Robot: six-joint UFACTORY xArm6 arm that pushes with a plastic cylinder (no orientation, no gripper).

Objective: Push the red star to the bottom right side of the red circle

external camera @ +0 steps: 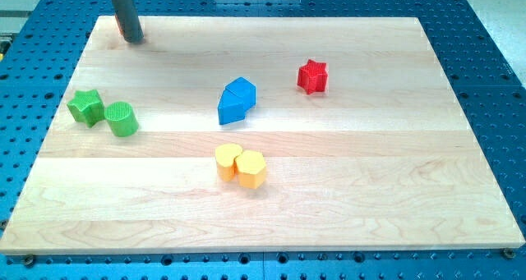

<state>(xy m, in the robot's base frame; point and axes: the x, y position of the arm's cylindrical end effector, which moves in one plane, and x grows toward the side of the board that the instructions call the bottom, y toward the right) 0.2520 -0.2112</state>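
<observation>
The red star (pixel 312 76) sits on the wooden board (pixel 345 190) at the upper right of centre. My tip (pixel 134 40) is at the board's top left corner, far to the left of the star. A sliver of a red block (pixel 118 25), most likely the red circle, shows just behind the rod on its left side; most of it is hidden, so its shape cannot be made out. The tip stands right beside this block; contact cannot be told.
Two blue blocks (pixel 237 101) touch each other near the board's centre. A green star (pixel 85 106) and a green cylinder (pixel 122 119) sit side by side at the left. A yellow rounded block (pixel 228 162) and a yellow hexagon (pixel 251 168) touch below centre.
</observation>
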